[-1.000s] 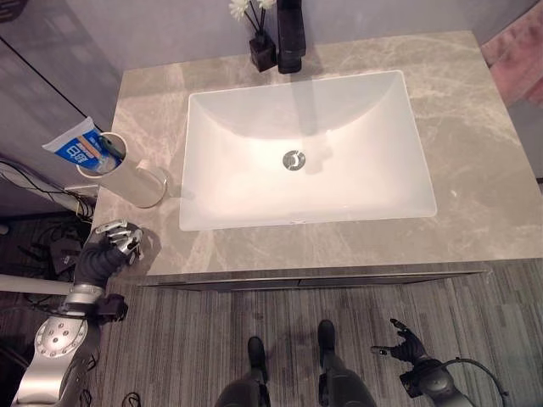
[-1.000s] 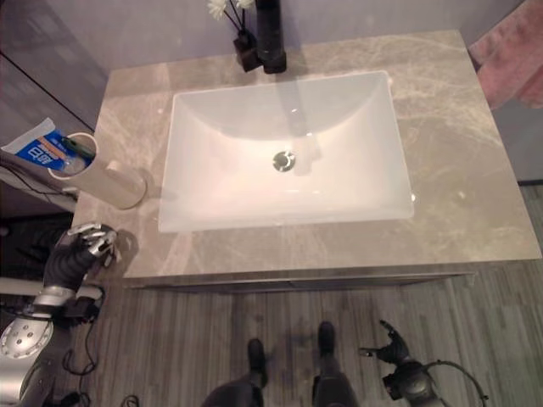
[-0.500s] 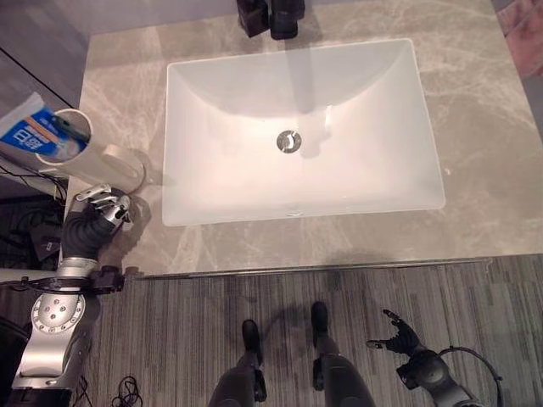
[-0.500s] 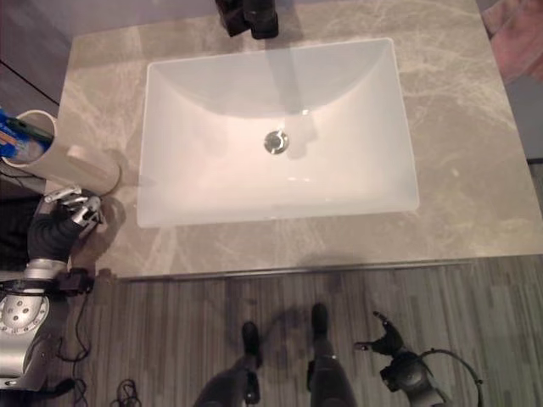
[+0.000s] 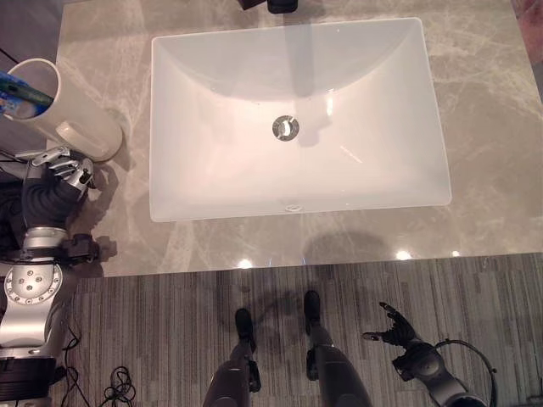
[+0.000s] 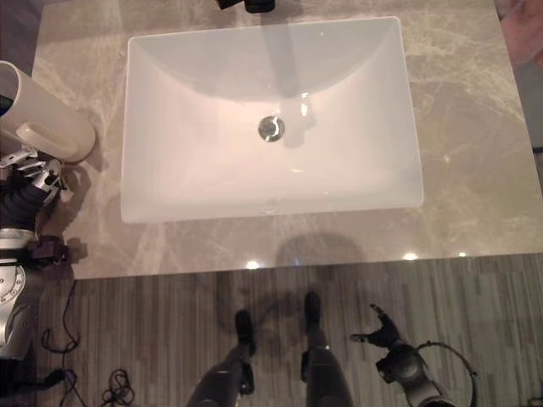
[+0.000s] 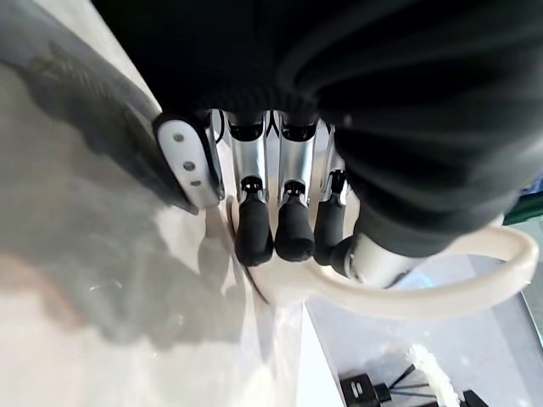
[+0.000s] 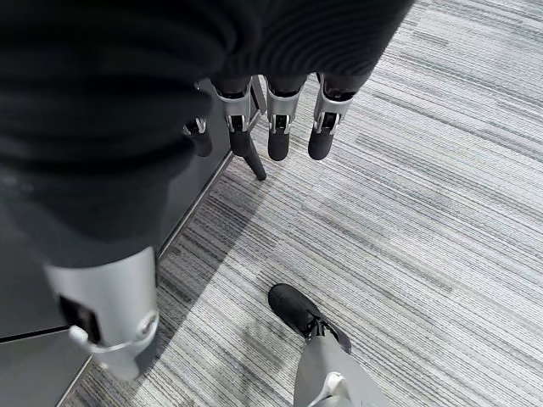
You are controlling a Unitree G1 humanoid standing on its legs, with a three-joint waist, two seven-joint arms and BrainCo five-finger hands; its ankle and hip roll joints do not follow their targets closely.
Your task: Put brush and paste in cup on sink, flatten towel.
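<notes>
Cream ceramic, the cup (image 5: pixel 64 110) is standing at the left end of the marble counter (image 5: pixel 492 153), just beside the white basin (image 5: pixel 297 119), with the blue paste tube (image 5: pixel 21 95) poking out of its mouth; I cannot make out the brush from where I am looking. Over the last second the whole scene has been sliding, so the head camera is moving, but the cup is sliding back along the counter too, and the left hand (image 5: pixel 58 170) is now sitting closer under the cup than before. In its wrist view its dark-tipped fingers (image 7: pixel 276 229) are pressed against the cup beside its handle (image 7: pixel 441 284), pushing it. The right hand (image 5: pixel 392 326) is dangling low over the striped floor (image 8: pixel 441 170), fingers loose and empty. To my eye the cup part looks still under way, with the towel still waiting.
</notes>
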